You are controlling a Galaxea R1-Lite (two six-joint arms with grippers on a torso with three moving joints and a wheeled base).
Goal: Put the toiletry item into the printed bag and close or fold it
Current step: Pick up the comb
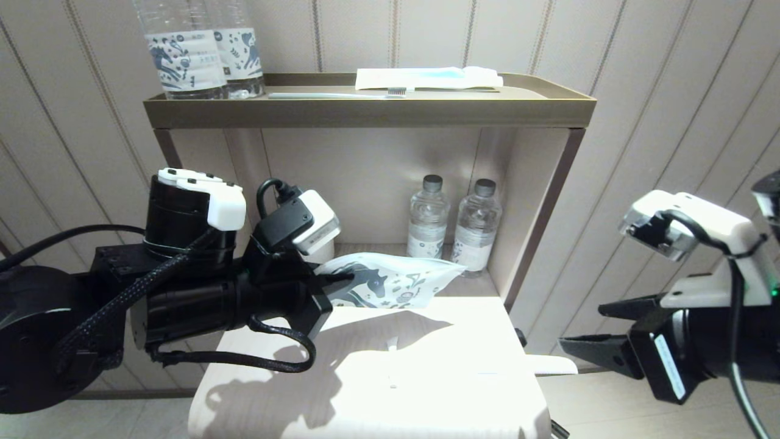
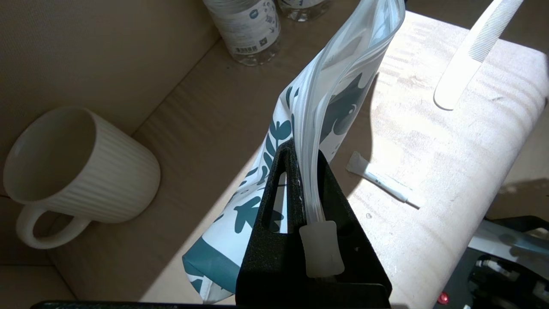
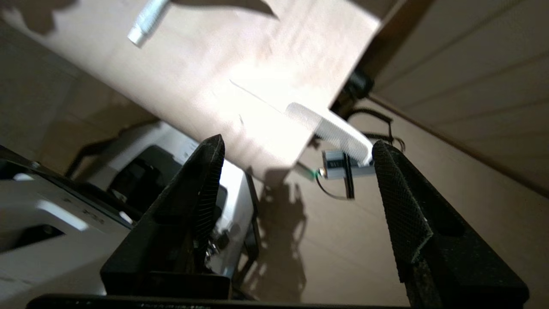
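The left claw point(image 2: 306, 189) is clenched on the zip strip of the printed bag point(image 1: 390, 281), pinching it near the clear slider tab, and holds the bag up off the desk point(image 1: 426, 366) so that it hangs out toward the two small water bottles point(image 1: 454, 222) standing at the back of the lower shelf. The bag's mouth gapes open at the end away from the claw. The white comb point(image 2: 474, 49), which is the toiletry item, is not in the bag: it lies flat on the desk at its right-hand edge, well apart from the bag, with its toothed end sticking out past the edge. The right claw point(image 3: 296, 171) hangs off that same right side of the desk, beside and higher than the comb, with its jaws spread wide and nothing between them. Between the bag and the comb a small white tube point(image 2: 384, 182) lies on the desk. A ribbed white mug point(image 2: 77, 171) stands on the shelf floor near the bag's bottom corner. On the top tray point(image 1: 365, 110), above the bag, are two larger bottles point(image 1: 201, 49), a toothbrush point(image 1: 338, 94) and a white packet with a light-blue band point(image 1: 426, 77).
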